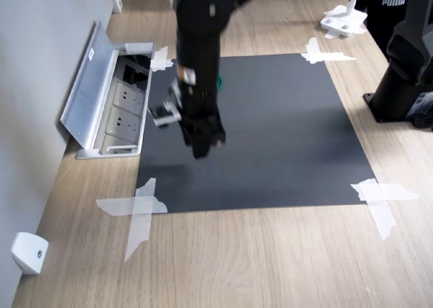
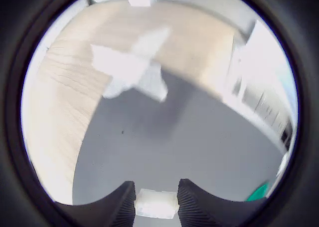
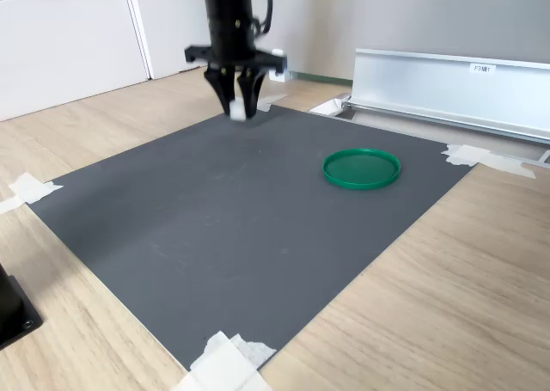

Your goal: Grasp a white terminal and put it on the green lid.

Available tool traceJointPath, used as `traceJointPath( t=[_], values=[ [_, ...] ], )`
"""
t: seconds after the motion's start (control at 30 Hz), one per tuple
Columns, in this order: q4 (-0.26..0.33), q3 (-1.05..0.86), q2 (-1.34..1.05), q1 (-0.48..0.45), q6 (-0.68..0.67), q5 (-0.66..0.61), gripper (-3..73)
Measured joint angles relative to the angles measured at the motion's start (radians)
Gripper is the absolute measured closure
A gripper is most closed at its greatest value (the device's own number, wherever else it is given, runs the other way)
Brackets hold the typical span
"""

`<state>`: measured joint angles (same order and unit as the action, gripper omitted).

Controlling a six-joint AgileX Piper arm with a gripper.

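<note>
The black gripper (image 3: 238, 107) of the single robot arm hung above the dark grey rectangular mat (image 3: 241, 219), and its 2 fingers were pressed on the tiny white plastic rectangular terminal (image 2: 156, 204), which sat between the tips, clear of the mat. In the second exterior view the small white block (image 3: 235, 110) showed at the fingertips near the far corner of the mat. The flat round green plastic lid (image 3: 362, 168) lay on the mat well apart from the gripper, toward the second exterior view's right; in the first exterior view only a thin green edge (image 1: 220, 84) showed behind the arm. The grasp looked done and the carrying to the lid was not yet done, in my judgement. The risk I saw was that such a small, smooth block was held only at the very tips, so a fast swing or a small loosening could let it slip and fall on the mat. The lid was also light, so a release from too high could make the block bounce off over its raised rim.
</note>
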<state>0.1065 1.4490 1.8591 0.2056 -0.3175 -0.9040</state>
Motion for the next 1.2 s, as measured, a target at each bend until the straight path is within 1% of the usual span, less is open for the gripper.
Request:
traceJointPath(
  t=[0.13,0.2,0.3,0.37,0.5,0.67,0.8,0.93,1.07,1.2],
  values=[
    [-0.009,0.055,-0.053,-0.099,-0.121,-0.092,37.6],
    [-0.031,0.064,-0.063,-0.153,-0.153,-0.132,37.6],
    [-0.080,0.065,-0.066,-0.235,-0.182,-0.170,37.6],
    [-0.106,0.065,-0.066,-0.285,-0.200,-0.177,37.6],
    [-0.113,0.061,-0.066,-0.378,-0.244,-0.172,37.6],
    [-0.117,-0.007,-0.066,-0.469,-0.337,-0.120,37.6],
    [-0.117,-0.091,-0.066,-0.507,-0.387,-0.042,37.6],
    [-0.114,-0.149,-0.057,-0.512,-0.405,0.033,37.6],
    [-0.092,-0.160,-0.020,-0.512,-0.412,0.062,37.6],
    [-0.086,-0.161,0.015,-0.512,-0.418,0.095,37.6]
  ],
)
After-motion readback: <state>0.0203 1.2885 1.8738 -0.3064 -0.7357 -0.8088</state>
